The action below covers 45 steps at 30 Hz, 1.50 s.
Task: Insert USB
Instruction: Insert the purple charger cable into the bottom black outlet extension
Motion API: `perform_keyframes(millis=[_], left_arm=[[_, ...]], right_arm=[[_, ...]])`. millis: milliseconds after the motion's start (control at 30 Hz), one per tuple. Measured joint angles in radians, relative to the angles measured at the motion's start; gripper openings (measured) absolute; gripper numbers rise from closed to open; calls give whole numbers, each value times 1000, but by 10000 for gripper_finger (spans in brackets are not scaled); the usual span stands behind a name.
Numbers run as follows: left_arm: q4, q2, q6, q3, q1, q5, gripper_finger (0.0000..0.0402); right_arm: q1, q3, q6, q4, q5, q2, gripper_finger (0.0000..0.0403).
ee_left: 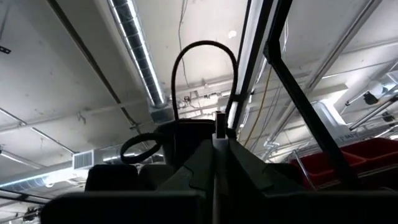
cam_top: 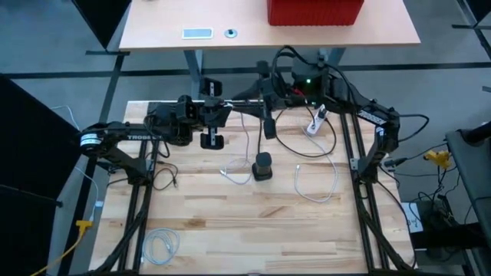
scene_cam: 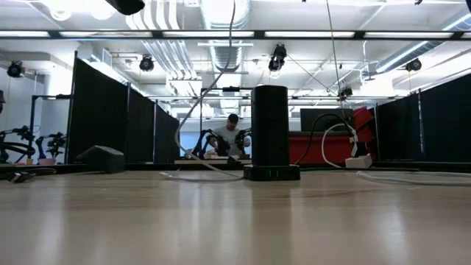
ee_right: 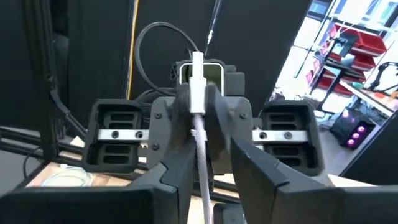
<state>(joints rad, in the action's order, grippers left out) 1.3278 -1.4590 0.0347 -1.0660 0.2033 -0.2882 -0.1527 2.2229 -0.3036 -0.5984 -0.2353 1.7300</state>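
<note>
From above, the black hub [cam_top: 262, 166] stands mid-table with bare wood toward six o'clock, both arms up at twelve; low view shows open tabletop [scene_cam: 235, 221]; wrist views: left gripper [ee_left: 217, 146] pinches the white cable and right gripper [ee_right: 198, 99] is closing on it.

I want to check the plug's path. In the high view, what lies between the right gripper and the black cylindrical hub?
High view: the right gripper sits just behind the black cylindrical hub. Between them lie only the hub's black cord and bare light wooden tabletop; the thin white cable passes alongside.
</note>
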Motion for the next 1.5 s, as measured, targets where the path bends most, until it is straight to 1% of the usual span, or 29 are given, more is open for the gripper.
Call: perform_keyframes(millis=[233,333,400,500,700,733,1200,1500], left_arm=[[-16,0,0,0,0,-10,18],[-19,0,1,0,0,-9,18],[-20,1,2,0,0,-9,18],[-23,1,4,0,0,-8,18],[-37,2,4,0,0,-7,18],[-38,2,4,0,0,-7,18],[-80,3,-39,0,0,6,18],[-98,6,-82,0,1,15,18]], right_arm=[[6,26,17,-4,-1,20,51],[11,27,17,-6,0,19,19],[16,28,23,-8,1,19,6],[18,28,40,-8,-1,19,12],[23,28,43,-9,2,17,66],[24,28,42,-9,2,17,70],[32,28,40,-21,7,15,9],[32,28,58,-39,7,14,3]])
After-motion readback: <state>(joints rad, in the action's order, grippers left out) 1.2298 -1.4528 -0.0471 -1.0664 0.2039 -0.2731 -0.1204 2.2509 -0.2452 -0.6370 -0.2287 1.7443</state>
